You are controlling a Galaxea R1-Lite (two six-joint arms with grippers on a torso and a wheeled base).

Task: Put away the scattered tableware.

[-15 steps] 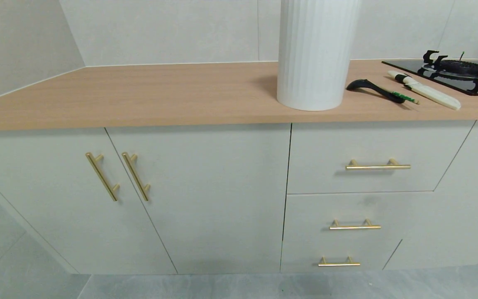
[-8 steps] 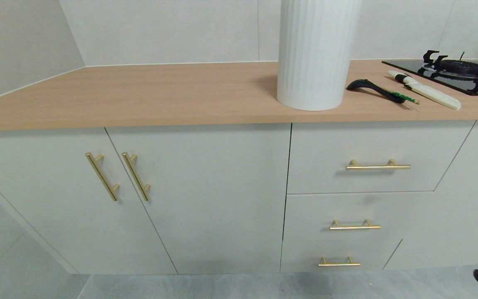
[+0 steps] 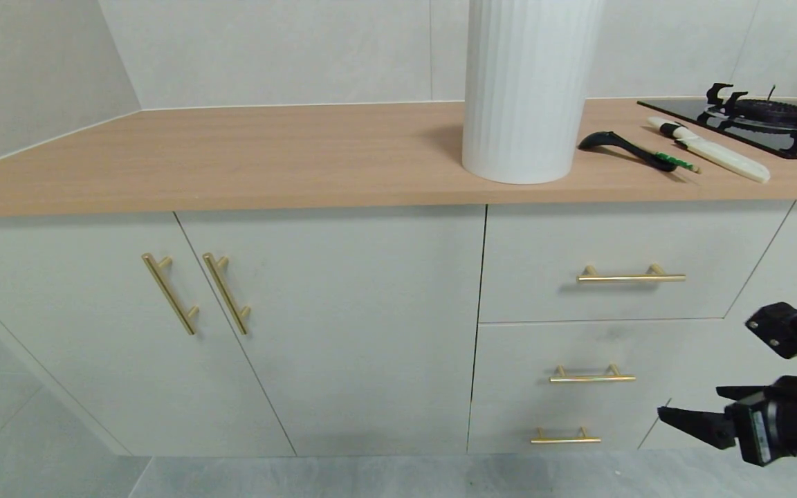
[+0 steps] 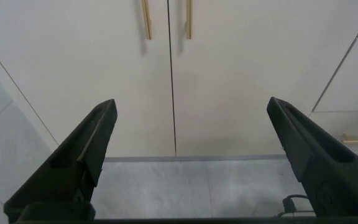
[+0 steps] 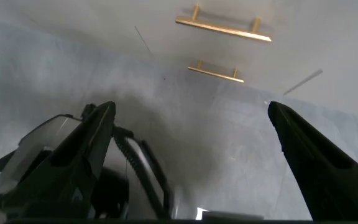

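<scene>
While ladle (image 3: 623,146) and knife (image 3: 710,151) lie on the counter (image 3: 267,152), left pincer (image 4: 191,102) and right pincer (image 5: 191,109) both gape wide, empty.

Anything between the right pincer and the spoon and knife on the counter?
No object blocks them: the black spoon and white knife lie in the open beside the white vase. The right pincer, though, is low before the drawers, so the countertop edge lies between.
</scene>
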